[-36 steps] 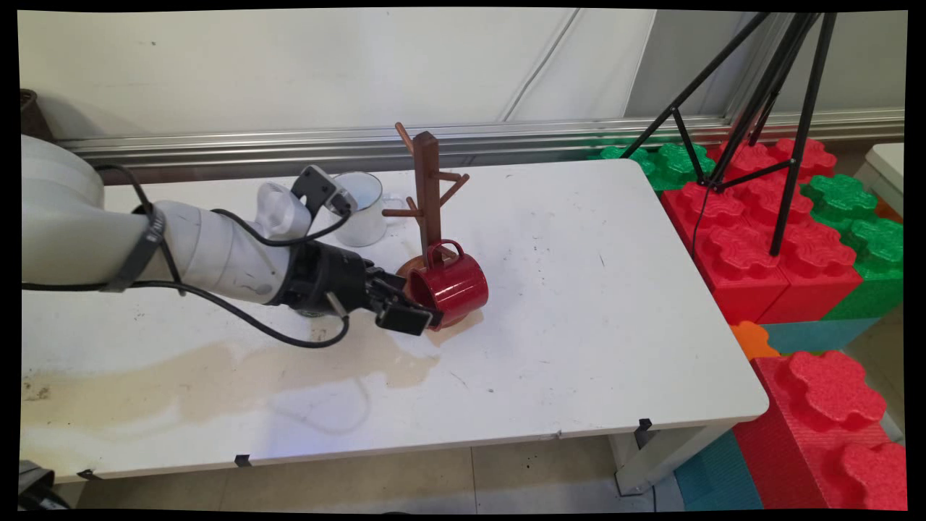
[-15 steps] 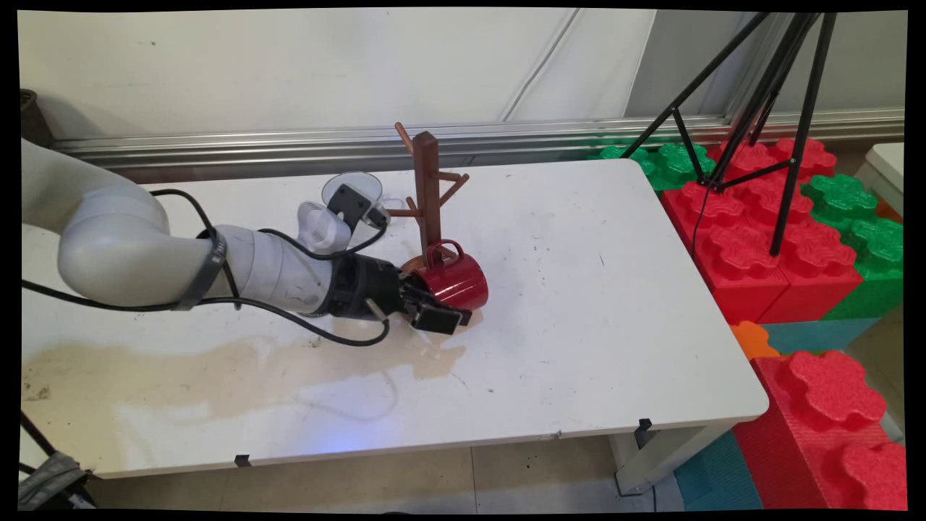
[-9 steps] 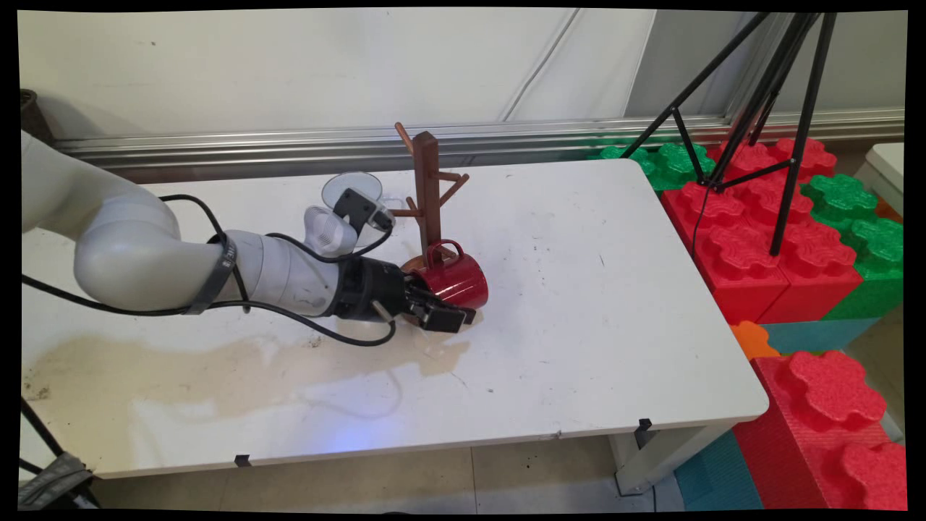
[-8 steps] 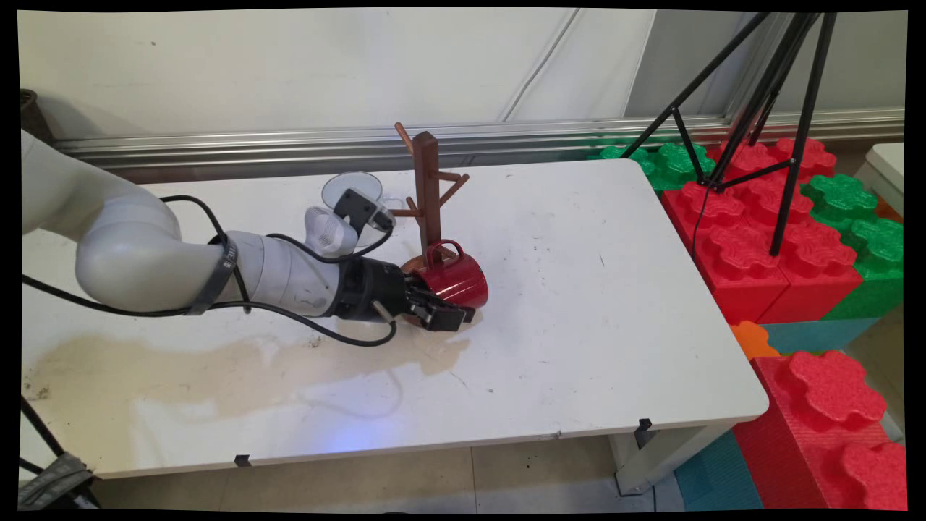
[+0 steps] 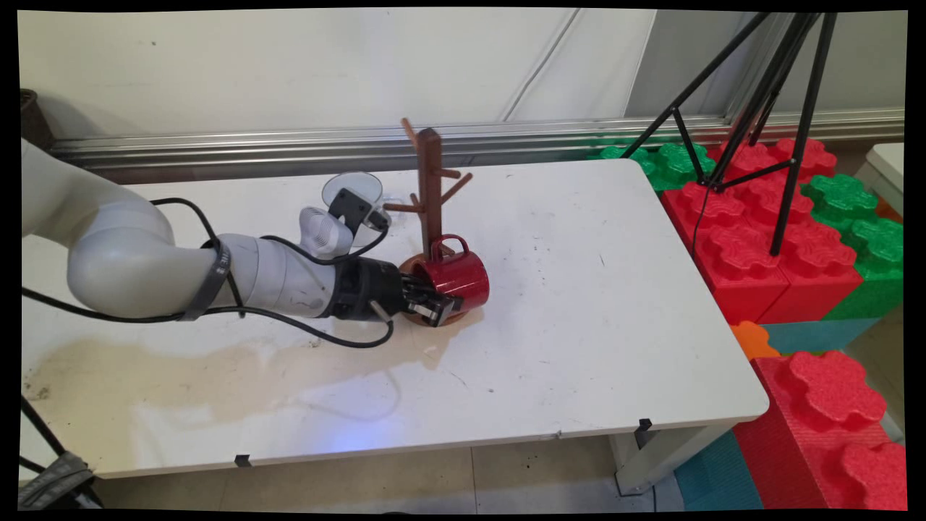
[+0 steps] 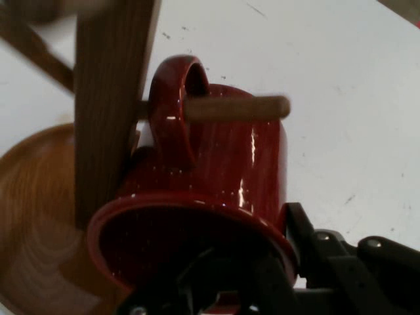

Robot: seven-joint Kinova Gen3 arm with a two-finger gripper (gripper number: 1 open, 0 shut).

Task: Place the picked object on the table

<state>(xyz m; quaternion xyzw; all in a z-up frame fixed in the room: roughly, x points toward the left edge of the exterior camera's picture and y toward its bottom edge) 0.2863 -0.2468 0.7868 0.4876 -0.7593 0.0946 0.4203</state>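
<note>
a pale wall with a metal rail runs behind the white worktop (image 5: pixel 579 289), which carries the arm's tan shadow along its near left; a black tripod (image 5: pixel 759 94) and red and green foam blocks (image 5: pixel 759 217) stand off its right end.

in the main view, you have the gripper (image 5: pixel 434 310) low over the worktop at the foot of the wooden mug tree (image 5: pixel 430 181). the red mug (image 5: pixel 463 278) hangs sideways by its handle from the tree's low peg, over the round base. its long axis runs nearly level, mouth toward the gripper at the picture's left, bottom toward the right, handle uppermost beside the post. the fingers sit at the mug's rim, one on each side of the wall as far as this view shows. a white enamel mug (image 5: pixel 358 189) stands behind the arm, apart from the red one.

in the hand view, the red mug (image 6: pixel 223 170) has its open mouth facing you and its bottom pointing away over the worktop (image 6: pixel 341 79). the handle stands up next to the mug tree (image 6: pixel 108 98) post, and a low peg (image 6: pixel 243 107) crosses the handle's loop and looks to pass through it. one of the fingers (image 6: pixel 308 239) presses the outside of the rim and the other sits dark inside the mouth, so the gripper (image 6: pixel 262 275) is pinching the mug's wall. the mug hasn't been let go.
</note>
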